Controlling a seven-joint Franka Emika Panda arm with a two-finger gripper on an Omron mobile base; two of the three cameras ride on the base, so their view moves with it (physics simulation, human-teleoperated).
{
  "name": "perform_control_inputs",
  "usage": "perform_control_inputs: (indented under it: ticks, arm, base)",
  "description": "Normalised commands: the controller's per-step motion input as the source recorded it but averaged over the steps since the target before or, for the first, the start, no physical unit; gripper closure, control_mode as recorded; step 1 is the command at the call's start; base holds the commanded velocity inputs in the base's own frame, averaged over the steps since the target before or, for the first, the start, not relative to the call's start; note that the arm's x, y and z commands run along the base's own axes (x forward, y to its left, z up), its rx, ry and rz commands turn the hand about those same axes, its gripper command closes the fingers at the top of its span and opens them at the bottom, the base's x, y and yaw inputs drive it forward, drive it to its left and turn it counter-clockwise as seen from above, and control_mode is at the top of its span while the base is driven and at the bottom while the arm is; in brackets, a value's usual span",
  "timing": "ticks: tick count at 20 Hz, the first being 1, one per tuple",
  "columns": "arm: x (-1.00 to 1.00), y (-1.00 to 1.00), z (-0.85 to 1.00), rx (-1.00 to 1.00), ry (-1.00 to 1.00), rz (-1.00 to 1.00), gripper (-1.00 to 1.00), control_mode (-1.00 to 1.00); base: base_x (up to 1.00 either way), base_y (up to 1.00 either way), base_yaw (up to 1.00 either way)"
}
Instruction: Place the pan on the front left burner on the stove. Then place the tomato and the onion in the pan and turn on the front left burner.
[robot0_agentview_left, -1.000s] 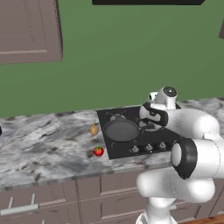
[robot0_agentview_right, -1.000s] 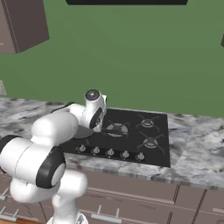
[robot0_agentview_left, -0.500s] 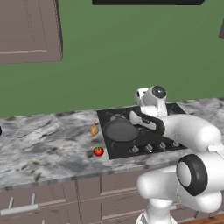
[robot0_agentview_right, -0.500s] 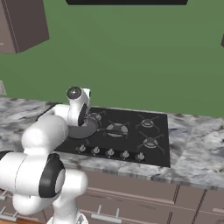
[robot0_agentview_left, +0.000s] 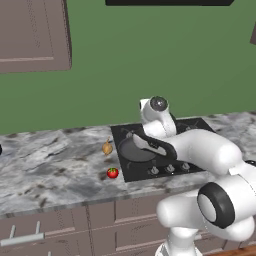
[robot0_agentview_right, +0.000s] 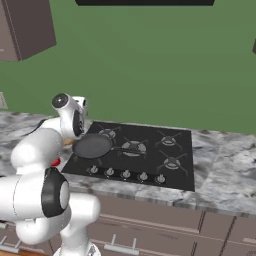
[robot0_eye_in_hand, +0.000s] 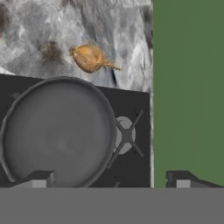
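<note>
Pan: the round, shallow, dark grey frying pan is seen sitting on the flat black cooktop at its left side, over the front left burner by the look of it; in the hand view it lies at lower left.
Pan contents: nothing is seen inside yet.
Onion: the small yellow-brown bulb lies on the grey marbled counter, just beyond the pan's rim, at upper centre of the hand view.
Tomato: the small bright red ball rests on the counter just beside the cooktop's near left corner, left of centre in the left base view.
Gripper: the two-finger gripper is held above the pan with jaws spread wide, nothing between them.
Handling: the onion is judged light, firm and smooth-skinned, prone to roll; a hold across its fat middle is advised, not the stalk tip.
Writing: no brand, label or lettering can be read anywhere.
Knobs: a row of small silver knobs is seen along the cooktop's front edge.
</note>
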Motion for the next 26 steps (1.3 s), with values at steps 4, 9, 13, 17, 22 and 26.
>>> perform_control_inputs:
  ticks: [4, 9, 13, 17, 22, 26]
  arm:
    - [-0.01, 0.38, 0.04, 0.00, 0.05, -0.13, -1.00, -1.00]
    - [-0.13, 0.25, 0.22, 0.00, -0.15, -0.14, -1.00, -1.00]
    - [-0.13, 0.25, 0.18, 0.03, -0.19, -0.26, -1.00, -1.00]
    - [0.00, 0.19, 0.05, 0.13, -0.06, -0.24, -1.00, -1.00]
    - [-0.09, 0.11, 0.42, 0.21, 0.00, -0.17, -1.00, -1.00]
    - [-0.19, 0.03, 0.39, 0.19, 0.00, -0.02, -1.00, -1.00]
  base:
    - [0.00, 0.00, 0.00]
    - [0.00, 0.00, 0.00]
    - [0.00, 0.00, 0.00]
    - [0.00, 0.00, 0.00]
    - [0.00, 0.00, 0.00]
    - [0.00, 0.00, 0.00]
